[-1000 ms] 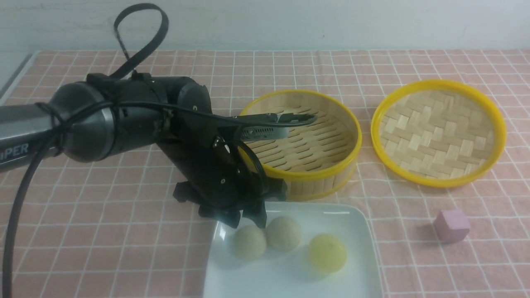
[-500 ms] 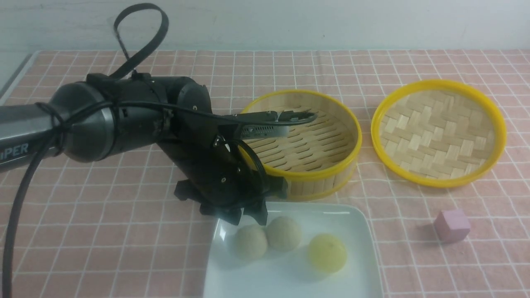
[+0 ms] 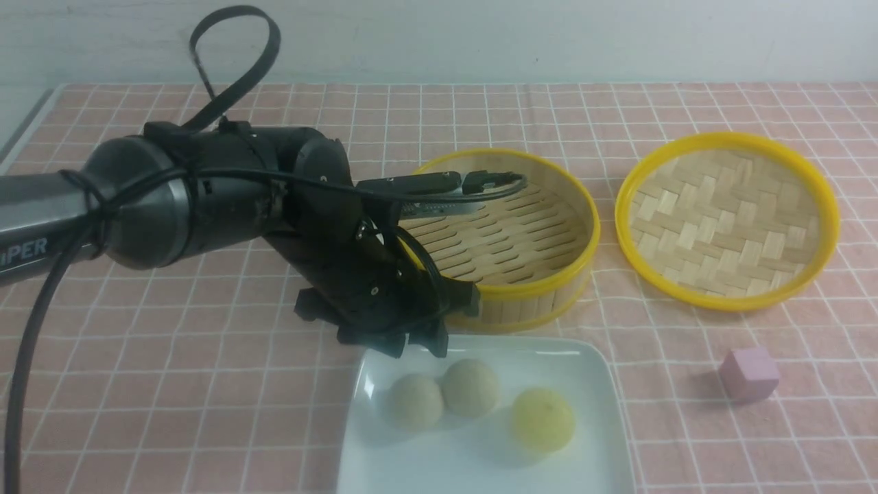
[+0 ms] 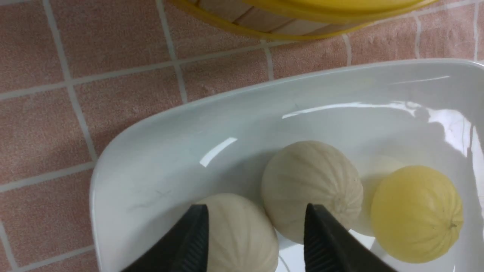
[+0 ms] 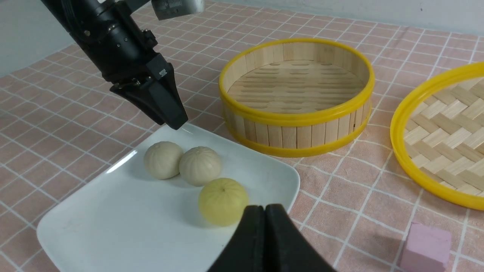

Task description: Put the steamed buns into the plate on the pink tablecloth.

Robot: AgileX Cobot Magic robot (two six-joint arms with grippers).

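Observation:
Two pale beige steamed buns (image 3: pixel 413 402) (image 3: pixel 470 387) and one yellow bun (image 3: pixel 542 420) lie in the white square plate (image 3: pixel 446 466) on the pink tablecloth (image 3: pixel 206 384). My left gripper (image 3: pixel 416 348) is open and empty, just above the plate's far left corner. In the left wrist view (image 4: pixel 256 211) its fingers hang over the beige buns (image 4: pixel 238 234) (image 4: pixel 310 185) without touching them, and the yellow bun (image 4: pixel 416 213) lies to one side. My right gripper (image 5: pixel 264 207) is shut and empty, held high, well away from the plate; it is out of the front view.
An empty bamboo steamer basket (image 3: pixel 542 285) stands just behind the plate, close to the left arm. Its woven lid (image 3: pixel 726 219) lies upside down to the right. A small pink cube (image 3: pixel 748 374) sits on the cloth right of the plate.
My left gripper has shifted a little back, away from the beige buns. The three buns have stayed in the plate.

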